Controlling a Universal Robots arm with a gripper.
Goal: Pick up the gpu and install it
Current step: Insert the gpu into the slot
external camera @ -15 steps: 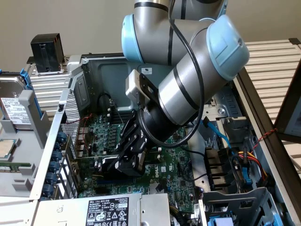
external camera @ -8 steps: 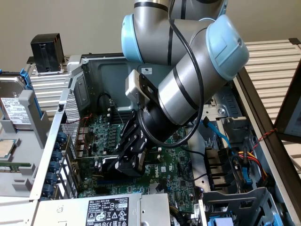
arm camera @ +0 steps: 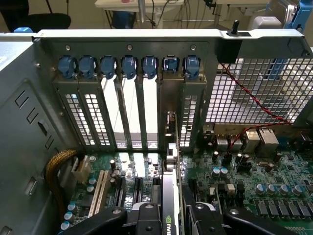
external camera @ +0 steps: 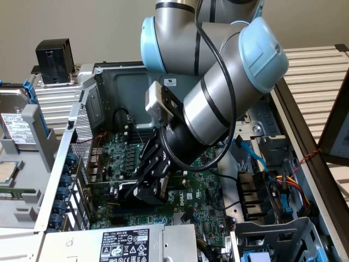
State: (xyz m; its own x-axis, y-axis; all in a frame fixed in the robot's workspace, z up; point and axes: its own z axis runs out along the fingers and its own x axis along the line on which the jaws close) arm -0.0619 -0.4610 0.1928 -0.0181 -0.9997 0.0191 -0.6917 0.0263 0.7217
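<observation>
One gpu (external camera: pixel 130 193) (arm camera: pixel 168 193), low inside the open computer case, on edge over the green motherboard (external camera: pixel 203 191) (arm camera: pixel 254 188). Long axis runs from the gripper toward the rear slot panel (arm camera: pixel 93 112); in the exterior view that is toward the exterior view's left. Black shroud faces sideways. Its metal bracket (arm camera: pixel 169 112) stands upright at the panel, below one of the blue slot clips (arm camera: pixel 129 66). Cannot tell whether the card edge is fully down in its slot.

Gripper (external camera: pixel 148 187) (arm camera: pixel 176 218) pinches the gpu from both sides, one black finger (arm camera: pixel 146 218) on each flank of the card.

Arm (external camera: pixel 218 98), grey with pale blue joint caps, comes in from above and bends steeply down into the case, wrist angled toward the rear panel.

Case lies on its side, lid off. Labelled power supply (external camera: pixel 125 243) at the near edge. Red wire (arm camera: pixel 244 98) crosses the perforated wall. Case rests on a pale slatted table (external camera: pixel 319 76). Plain beige wall (external camera: pixel 82 22) behind.
</observation>
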